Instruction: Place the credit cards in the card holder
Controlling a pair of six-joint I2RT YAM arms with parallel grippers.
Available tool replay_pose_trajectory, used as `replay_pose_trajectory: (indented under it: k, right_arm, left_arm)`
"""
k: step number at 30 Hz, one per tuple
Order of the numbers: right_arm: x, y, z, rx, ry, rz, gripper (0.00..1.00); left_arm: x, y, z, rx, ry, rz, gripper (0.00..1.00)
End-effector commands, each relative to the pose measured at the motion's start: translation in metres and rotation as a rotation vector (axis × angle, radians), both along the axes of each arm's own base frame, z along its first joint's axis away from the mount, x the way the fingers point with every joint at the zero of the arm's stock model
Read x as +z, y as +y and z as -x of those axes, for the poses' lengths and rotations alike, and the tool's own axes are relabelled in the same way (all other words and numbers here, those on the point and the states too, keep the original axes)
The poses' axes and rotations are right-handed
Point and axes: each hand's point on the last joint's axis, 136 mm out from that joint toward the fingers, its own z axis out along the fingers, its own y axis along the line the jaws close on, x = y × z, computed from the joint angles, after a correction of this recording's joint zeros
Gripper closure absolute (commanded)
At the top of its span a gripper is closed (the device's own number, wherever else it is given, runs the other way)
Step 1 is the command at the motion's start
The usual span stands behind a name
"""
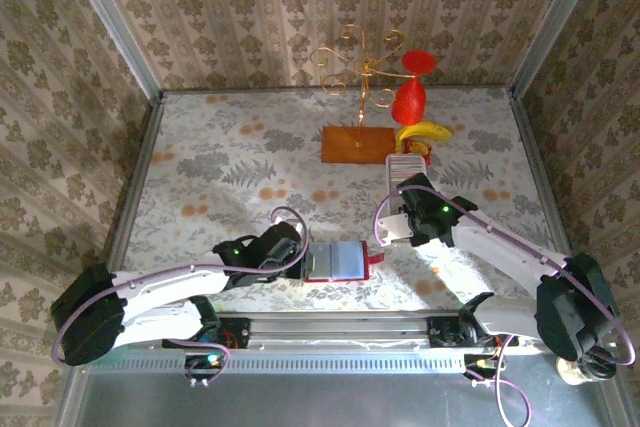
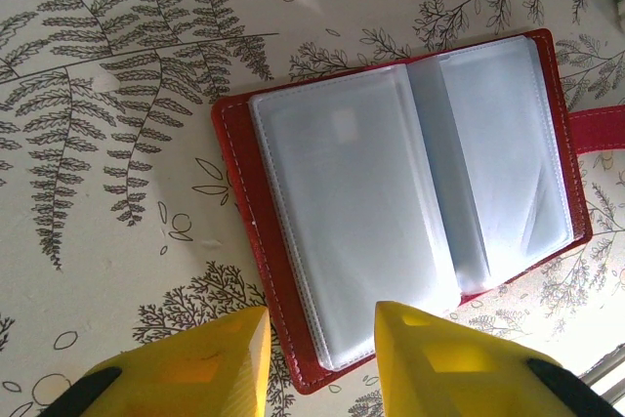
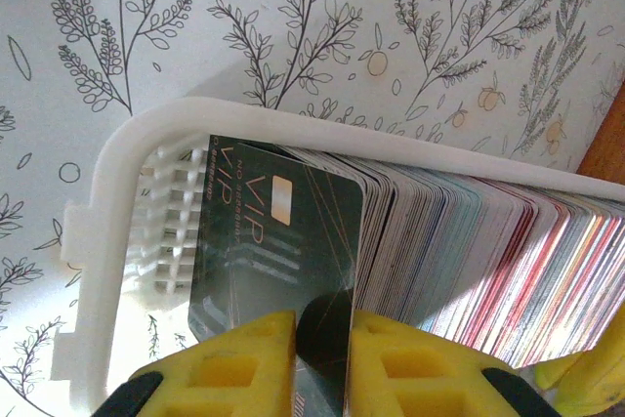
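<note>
The card holder (image 2: 410,192) lies open and flat on the table, red with clear grey-blue pockets facing up, its snap tab (image 2: 598,130) to the right. My left gripper (image 2: 317,363) is open, its yellow fingers straddling the holder's near corner without clamping it. In the top view that gripper (image 1: 299,259) sits at the holder's (image 1: 338,262) left edge. The credit cards (image 3: 479,251) stand packed in a row in a white tray (image 3: 176,134). My right gripper (image 3: 324,344) is partly open at the front card, a dark "VIP" card (image 3: 264,241), at the tray's near end (image 1: 403,169).
An orange-brown stand base (image 1: 360,144) with a gold wire tree (image 1: 358,62) sits at the back. A red ornament (image 1: 410,97) and a banana (image 1: 425,132) are just behind the tray. Patterned walls close in the table on three sides.
</note>
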Motion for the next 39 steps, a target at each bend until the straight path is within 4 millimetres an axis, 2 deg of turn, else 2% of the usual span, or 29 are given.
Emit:
replay_pose_trajectory:
  k: [1, 8, 15, 17, 18, 19, 20, 23, 30, 34, 39]
  right_arm:
    - [0.003, -0.005, 0.001, -0.031, -0.018, 0.009, 0.81]
    - [0.008, -0.001, 0.016, -0.059, 0.054, -0.052, 0.81]
    - [0.009, -0.004, 0.015, -0.071, 0.032, -0.046, 0.90]
    - [0.008, -0.006, 0.014, -0.074, 0.025, -0.037, 0.89]
    - [0.006, -0.007, 0.015, -0.074, 0.034, -0.033, 0.81]
    - [0.006, -0.007, 0.015, -0.073, 0.032, -0.033, 0.66]
    - [0.006, -0.006, 0.012, -0.075, 0.017, -0.034, 0.57]
    - [0.004, -0.005, 0.006, -0.073, -0.009, -0.035, 0.44]
    - [-0.006, -0.005, -0.010, -0.086, -0.019, -0.006, 0.38]
    - [-0.013, -0.003, -0.014, -0.094, 0.002, -0.004, 0.31]
    - [-0.019, -0.002, -0.017, -0.103, 0.011, -0.012, 0.32]
  left_arm:
    - [0.002, 0.001, -0.002, 0.015, 0.004, -0.006, 0.66]
    - [0.001, 0.000, -0.002, 0.012, 0.006, -0.003, 0.68]
    - [0.002, -0.002, -0.002, 0.009, 0.006, 0.001, 0.70]
    - [0.002, -0.002, -0.002, 0.009, 0.005, 0.000, 0.70]
    - [0.002, -0.002, -0.001, 0.007, 0.007, 0.000, 0.70]
    - [0.003, -0.002, -0.002, 0.007, 0.005, 0.001, 0.70]
    - [0.002, -0.002, -0.001, 0.007, 0.006, 0.000, 0.70]
    - [0.003, -0.002, -0.002, 0.009, 0.005, 0.001, 0.70]
    - [0.004, -0.003, -0.002, 0.006, 0.002, 0.005, 0.70]
    - [0.004, -0.002, -0.002, 0.005, -0.001, 0.002, 0.70]
    - [0.005, -0.003, -0.003, 0.007, -0.003, 0.004, 0.70]
